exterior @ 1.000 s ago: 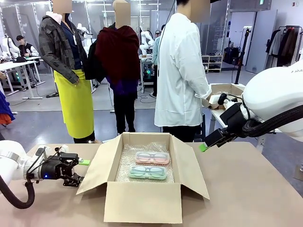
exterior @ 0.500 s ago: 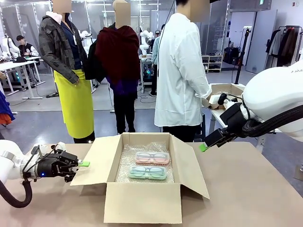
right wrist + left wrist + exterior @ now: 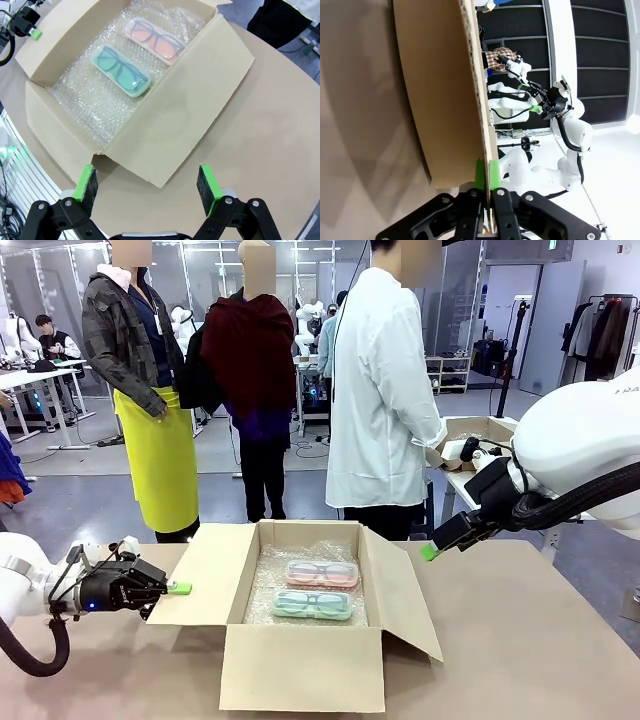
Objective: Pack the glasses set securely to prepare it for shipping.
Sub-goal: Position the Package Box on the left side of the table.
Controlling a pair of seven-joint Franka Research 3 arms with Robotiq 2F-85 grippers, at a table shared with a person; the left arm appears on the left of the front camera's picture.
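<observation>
An open cardboard box point(image 3: 300, 670) stands mid-table, lined with bubble wrap point(image 3: 75, 95). The glasses set lies flat inside it: the pink case point(image 3: 321, 573) toward the far side, the mint green case point(image 3: 312, 604) in front of it, with spectacles showing through both lids point(image 3: 154, 41) point(image 3: 120, 70). My left gripper point(image 3: 180, 588) is shut on the outer edge of the box's left flap point(image 3: 440, 90), which is raised to about level; the flap's edge runs into the slit between the green pads point(image 3: 479, 172). My right gripper point(image 3: 148, 182) hangs open and empty, high over the spread right flap point(image 3: 195, 95).
A person in a white coat point(image 3: 385, 390) stands at the far side, just behind the box. A smaller cardboard box point(image 3: 470, 430) sits on a table at the back right. Bare tabletop point(image 3: 540, 640) lies right of the box.
The left gripper has drawn slightly left and up, and the left flap has risen from drooping outward to about level. The right arm has not moved.
</observation>
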